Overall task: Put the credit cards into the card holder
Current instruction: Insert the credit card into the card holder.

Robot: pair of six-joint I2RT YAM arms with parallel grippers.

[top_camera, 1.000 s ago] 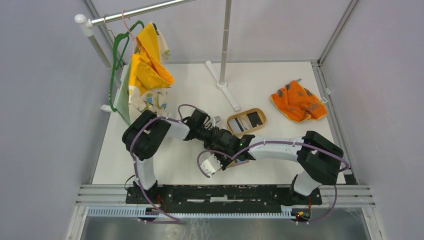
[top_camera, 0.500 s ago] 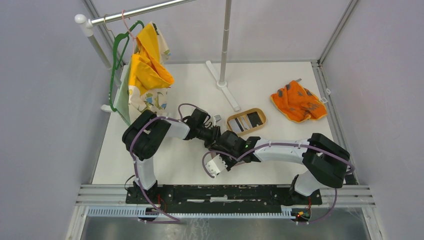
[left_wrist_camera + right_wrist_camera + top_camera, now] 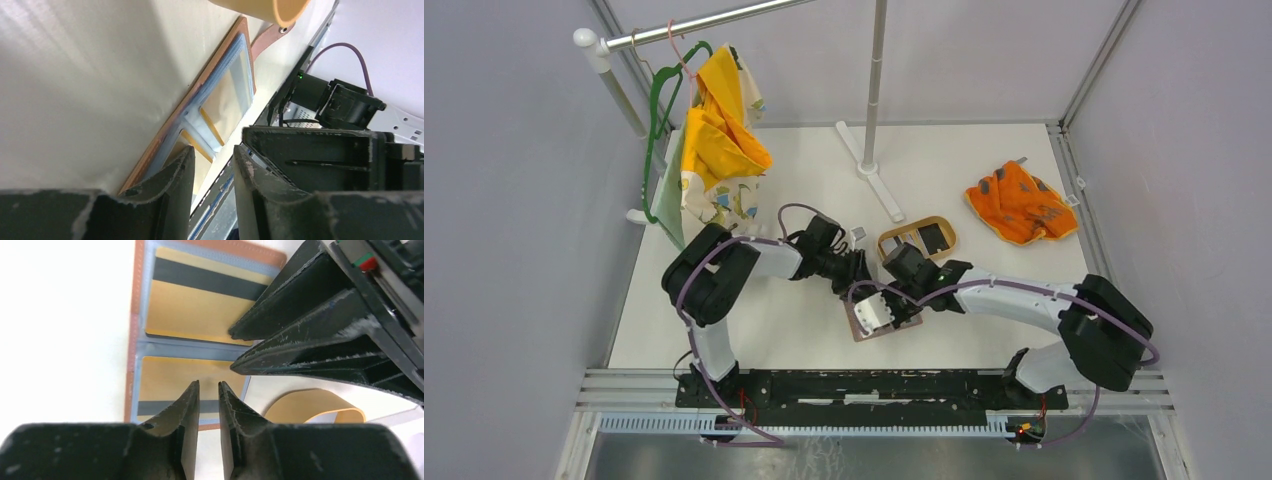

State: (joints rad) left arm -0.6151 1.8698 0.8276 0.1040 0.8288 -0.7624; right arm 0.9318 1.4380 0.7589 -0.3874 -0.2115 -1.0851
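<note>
The card holder [image 3: 137, 347] lies open and flat on the table, reddish-brown outside and blue-grey inside. Two yellowish credit cards [image 3: 200, 305] with dark stripes sit in its pockets. My right gripper [image 3: 208, 384] hovers just over its near pocket, jaws slightly open with nothing between them. My left gripper [image 3: 212, 150] is open and empty beside the holder [image 3: 220, 100], its strap tab [image 3: 272, 37] beyond. From above, the holder [image 3: 907, 323] shows under the right gripper [image 3: 879, 318], with the left gripper [image 3: 859, 280] close by. More cards [image 3: 937, 238] lie in the wooden tray [image 3: 952, 240].
An orange patterned cloth [image 3: 1021, 203] lies at the back right. A rack with a pole base [image 3: 869, 170] stands behind, with yellow garments [image 3: 719, 150] hanging at the back left. The two arms cross closely near the tray.
The right gripper has swung right and away from the near edge, now over the card holder, and its elbow moved right. Both grippers' jaws have opened a little. The left arm barely moved.
</note>
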